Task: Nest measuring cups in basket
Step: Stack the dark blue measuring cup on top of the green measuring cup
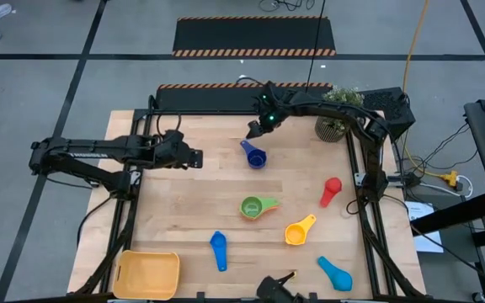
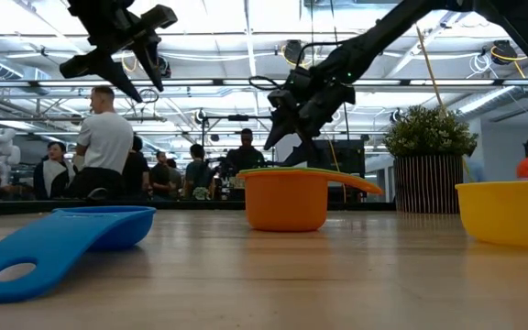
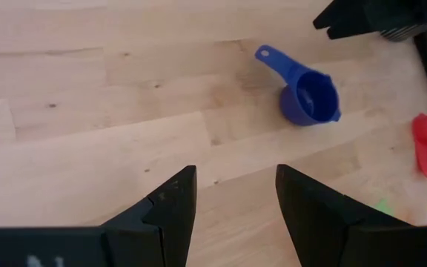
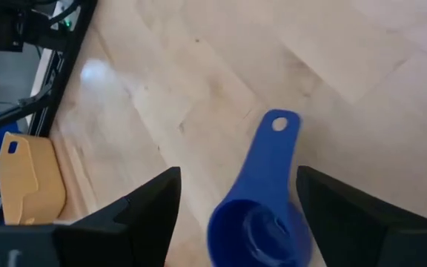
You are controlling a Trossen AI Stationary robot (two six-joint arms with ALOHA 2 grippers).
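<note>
Several measuring cups lie scattered on the wooden table: a dark blue one (image 1: 254, 156), green (image 1: 255, 207), orange-yellow (image 1: 299, 231), red (image 1: 331, 190), blue (image 1: 218, 249) and light blue (image 1: 335, 273). The yellow-orange basket (image 1: 147, 274) sits at the near left corner, with no cup in it. My right gripper (image 1: 254, 130) hangs open above the dark blue cup (image 4: 262, 204), its fingers on either side of the handle in the wrist view, raised off the table (image 2: 282, 124). My left gripper (image 1: 197, 157) is open and raised (image 2: 108, 62), left of the dark blue cup (image 3: 308, 94).
A potted plant (image 1: 337, 116) stands at the far right corner, close behind the right arm. The black frame rails (image 1: 362, 181) run along the table's sides. Bare wood lies between the left gripper and the basket. People stand in the room beyond the table.
</note>
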